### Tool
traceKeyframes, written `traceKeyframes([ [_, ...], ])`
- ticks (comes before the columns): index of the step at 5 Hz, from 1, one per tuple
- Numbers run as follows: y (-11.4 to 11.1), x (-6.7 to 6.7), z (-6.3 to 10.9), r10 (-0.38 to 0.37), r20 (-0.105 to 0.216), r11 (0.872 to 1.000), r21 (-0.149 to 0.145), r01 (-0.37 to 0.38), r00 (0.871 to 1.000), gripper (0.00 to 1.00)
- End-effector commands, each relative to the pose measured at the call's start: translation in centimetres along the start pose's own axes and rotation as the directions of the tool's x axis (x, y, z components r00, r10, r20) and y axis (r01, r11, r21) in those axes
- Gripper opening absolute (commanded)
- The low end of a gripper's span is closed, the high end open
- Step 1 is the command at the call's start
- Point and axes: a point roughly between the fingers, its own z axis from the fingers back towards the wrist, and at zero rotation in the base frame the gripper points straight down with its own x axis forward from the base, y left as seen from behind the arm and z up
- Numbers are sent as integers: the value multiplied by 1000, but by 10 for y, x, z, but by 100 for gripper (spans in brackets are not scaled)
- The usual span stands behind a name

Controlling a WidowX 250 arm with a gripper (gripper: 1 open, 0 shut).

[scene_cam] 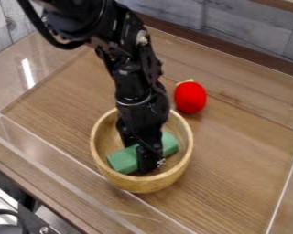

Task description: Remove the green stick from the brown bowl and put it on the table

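Observation:
The light-brown wooden bowl (117,174) stands near the front middle of the wood-grain table (247,155). Inside it lies the mint-green stick (168,144), tilted from lower left to upper right. My black gripper (146,157) points straight down into the bowl, its fingers shut on the stick's middle. The fingertips are partly hidden by the stick and the bowl's rim.
A small red ball (189,96) rests on the table just behind and to the right of the bowl. Clear acrylic walls (63,164) border the table on the front and sides.

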Motion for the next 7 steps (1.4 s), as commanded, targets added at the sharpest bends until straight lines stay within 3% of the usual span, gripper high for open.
traceKeyframes([
  [1,-5,3,1,-22,4,1000,-4,22,1000,0],
  [3,-9,21,-8,-121,-3,992,-16,121,993,0],
  [5,0,24,-6,46,27,999,-22,-46,999,0],
  [6,2,23,-5,133,40,991,-31,-131,990,0],
  [7,-5,20,-8,129,37,991,-39,-127,991,0],
])
